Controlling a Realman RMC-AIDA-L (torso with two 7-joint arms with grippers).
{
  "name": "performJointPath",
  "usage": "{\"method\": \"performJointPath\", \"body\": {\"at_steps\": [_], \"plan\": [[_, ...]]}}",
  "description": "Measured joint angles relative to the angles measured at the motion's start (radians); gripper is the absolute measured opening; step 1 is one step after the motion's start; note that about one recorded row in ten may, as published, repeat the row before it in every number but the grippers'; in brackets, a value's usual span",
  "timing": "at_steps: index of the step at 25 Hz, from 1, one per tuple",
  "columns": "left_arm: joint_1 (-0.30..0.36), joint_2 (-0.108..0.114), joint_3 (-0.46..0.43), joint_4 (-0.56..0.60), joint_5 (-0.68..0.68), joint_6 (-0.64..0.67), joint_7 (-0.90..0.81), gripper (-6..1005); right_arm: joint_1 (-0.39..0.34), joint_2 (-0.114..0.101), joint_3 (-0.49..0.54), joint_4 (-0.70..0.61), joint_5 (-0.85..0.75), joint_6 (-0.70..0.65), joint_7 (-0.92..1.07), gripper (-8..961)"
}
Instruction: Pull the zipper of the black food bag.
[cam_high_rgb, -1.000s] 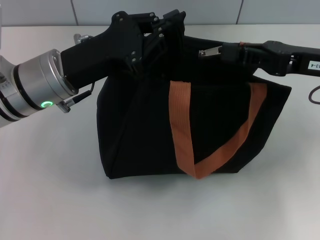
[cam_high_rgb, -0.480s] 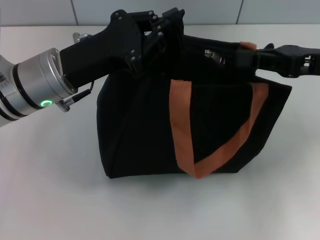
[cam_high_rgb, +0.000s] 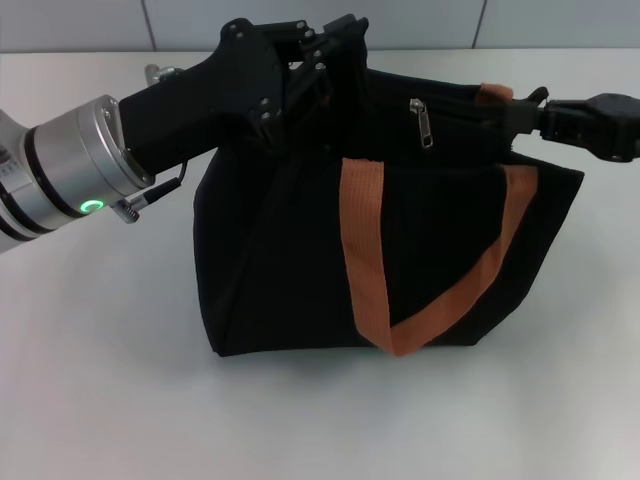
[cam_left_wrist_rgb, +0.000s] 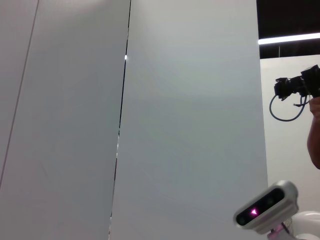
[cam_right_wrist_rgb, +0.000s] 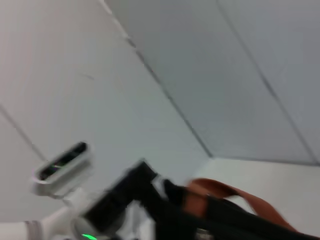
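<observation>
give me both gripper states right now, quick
Left gripper: shut on the black food bag at its top left corner.
Right gripper: at the bag's top right, off the zipper; open or shut cannot be told.

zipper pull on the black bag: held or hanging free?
Hanging free. The zipper pull dangles off the bag top, with the right gripper off to its side, not touching it. The left gripper is at the bag's top corner.

A plain white table carried everything in the head view, its far edge meeting a pale tiled wall. Directly on it stood only the black food bag, upright near the middle, with an orange-brown strap handle hanging down its front face.
</observation>
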Motion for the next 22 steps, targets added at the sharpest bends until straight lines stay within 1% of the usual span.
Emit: {"method": "performJointPath", "body": {"at_steps": [2,4,5,6,7,12,20,22], "plan": [[-0.001,0.0,0.0,-0.002,0.0,0.0,0.0,41,0.004,0.0,-0.005,0.034,0.038,-0.022,-0.037,56],[-0.002,0.0,0.001,-0.002,0.0,0.0,0.0,41,0.008,-0.001,-0.007,0.044,0.038,-0.022,-0.043,73],[-0.004,0.0,0.002,-0.002,0.0,0.0,0.0,41,0.023,-0.003,-0.016,0.083,0.034,-0.021,-0.059,81],[-0.005,0.0,0.002,-0.002,0.0,0.0,-0.001,41,0.023,-0.003,-0.016,0.083,0.034,-0.021,-0.059,89],[-0.005,0.0,0.003,-0.002,0.0,0.0,-0.003,41,0.038,-0.003,-0.03,0.121,0.023,-0.02,-0.077,97],[-0.007,0.0,0.004,-0.003,0.0,0.003,-0.006,41,0.05,-0.001,-0.051,0.164,-0.009,0.017,-0.12,137],[-0.011,0.0,0.005,-0.003,0.0,0.006,-0.003,41,0.063,0.0,-0.068,0.193,-0.014,0.064,-0.142,340],[-0.013,0.0,0.005,-0.003,0.0,0.007,-0.003,41,0.077,0.002,-0.086,0.203,-0.014,0.065,-0.146,344]]}}
